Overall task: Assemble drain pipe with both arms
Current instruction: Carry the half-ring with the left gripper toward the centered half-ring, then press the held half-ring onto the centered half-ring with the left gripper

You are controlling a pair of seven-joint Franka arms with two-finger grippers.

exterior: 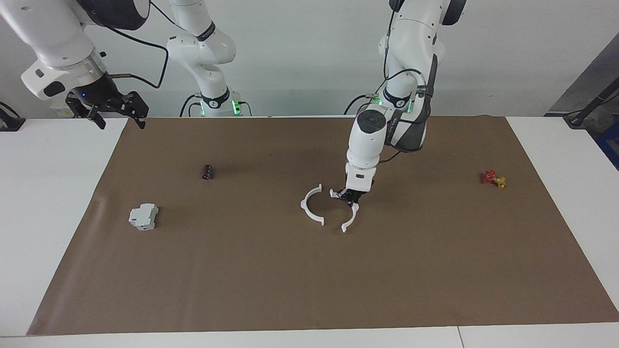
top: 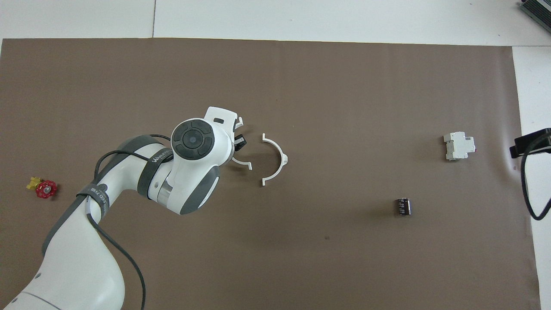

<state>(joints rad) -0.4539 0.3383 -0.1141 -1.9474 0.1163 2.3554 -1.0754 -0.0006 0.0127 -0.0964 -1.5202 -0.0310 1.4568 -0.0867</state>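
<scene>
The left end effector is clamped narrow on the middle of one white half-ring, carrying it low over the brown mat near the middle of the worktop. The other half-ring lies flat on the mat just beside it, toward the right arm's end of the worktop, with its open side turned to the held arc. The two arcs face each other but are still apart; whether the held one touches the mat cannot be told.

The step in hand appears to be mating the held arc to the resting one. To do it well, the left arm should bring its arc level with the mat so both pairs of end tabs line up at once. In both views the held arc sits turned a little against its partner, so a small turn about the vertical would be needed before closing the gap. The approach should be slow and straight toward the right arm's end.

The resting arc is light and unsecured, so a push would likely slide it away. The right end effector waits with fingers wide high above the middle of the mat's edge at that arm's end, and steadying the resting arc would be its useful part.
</scene>
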